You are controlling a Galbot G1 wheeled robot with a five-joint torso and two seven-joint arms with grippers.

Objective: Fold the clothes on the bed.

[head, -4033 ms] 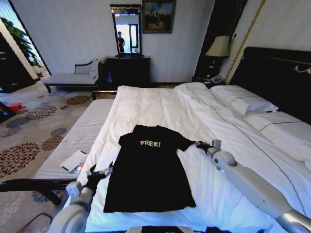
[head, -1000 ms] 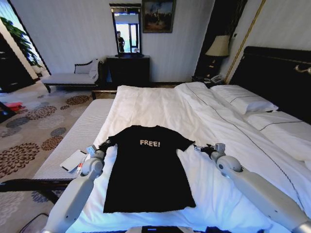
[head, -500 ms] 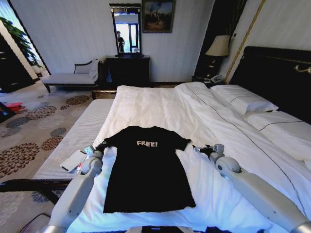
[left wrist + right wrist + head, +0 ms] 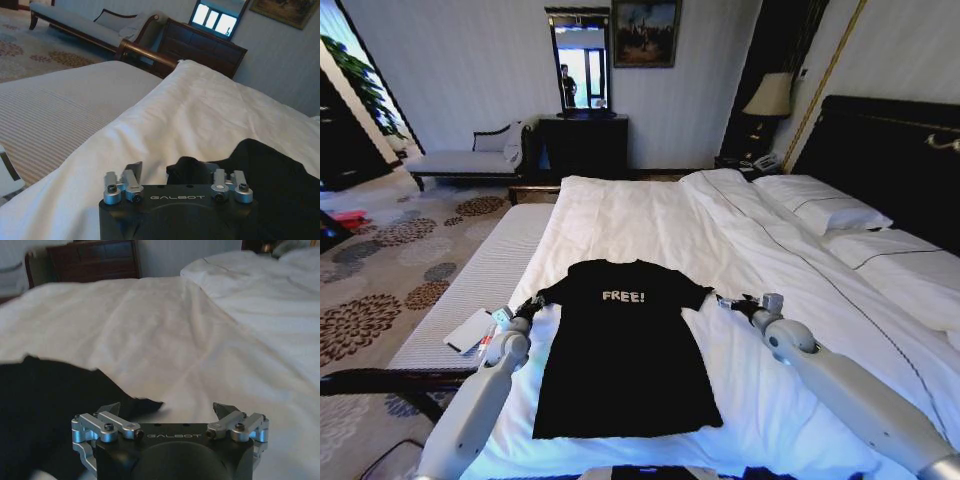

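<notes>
The T-shirt lies flat on the bed, on its near half, collar away from the robot and hem toward it. The left gripper sits at the tip of the shirt's left sleeve; the right gripper sits just beside the right sleeve's end — one at each side of the garment. Pillows lie on the bed's right part, against the headboard. A lamp stands behind the headboard's far end. Left of the bed runs a bench with a booklet on it — near the left gripper. Beyond the bed's far edge stands a dresser, a mirror on it, and a chaise to its left.
</notes>
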